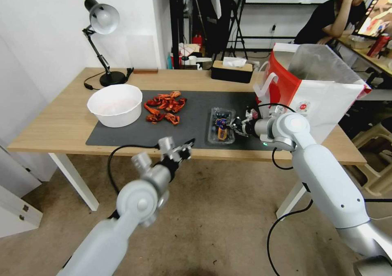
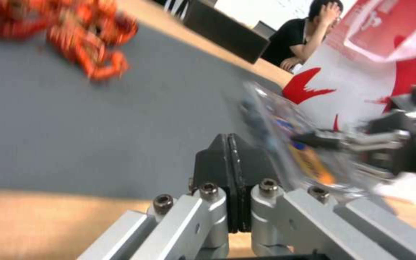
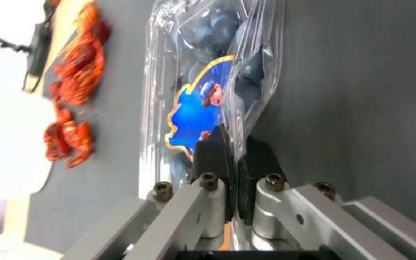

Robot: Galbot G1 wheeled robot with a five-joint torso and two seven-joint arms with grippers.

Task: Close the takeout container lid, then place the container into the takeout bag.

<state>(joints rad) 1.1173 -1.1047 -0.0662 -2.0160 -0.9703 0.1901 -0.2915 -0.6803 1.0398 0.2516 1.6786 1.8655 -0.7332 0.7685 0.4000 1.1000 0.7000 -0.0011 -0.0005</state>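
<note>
The takeout container [image 1: 221, 125], a small clear clamshell with dark blueberries inside, lies on the grey mat [image 1: 122, 137] just left of the takeout bag [image 1: 322, 100]. Its lid [image 3: 193, 115], bearing a blue and orange sticker, lies down over the berries. My right gripper [image 1: 236, 125] reaches in from the bag side, and in the right wrist view this gripper [image 3: 234, 135] is shut on the container's thin plastic rim. My left gripper [image 1: 189, 144] hovers at the table's front edge, left of the container [image 2: 290, 137], with its fingers [image 2: 217, 159] pressed together on nothing.
A white bowl [image 1: 115, 104] and a pile of red crayfish [image 1: 165, 104] sit on the mat's left half. A black tissue box [image 1: 232, 71] and a desk lamp [image 1: 102, 23] stand at the back. The bag stands open at the table's right end.
</note>
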